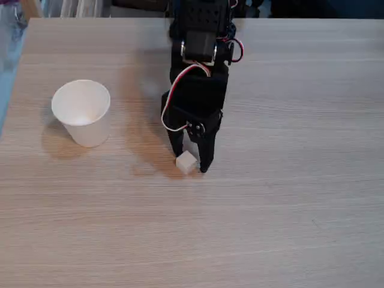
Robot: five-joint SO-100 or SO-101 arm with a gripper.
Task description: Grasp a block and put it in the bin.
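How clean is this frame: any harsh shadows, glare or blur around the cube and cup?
In the fixed view: even, soft lighting, no glare on the table; the cup and gripper cast faint shadows toward the left; the image is slightly soft overall, the block low in contrast against the pale wood.

From my fixed view, the arm (201,36) is cut off by the top edge, so its base is out of my sight. The gripper (191,161) fingers stand around the block (186,162), hiding its rear faces; I can't tell if they touch it. The table (288,228) runs past three picture edges.
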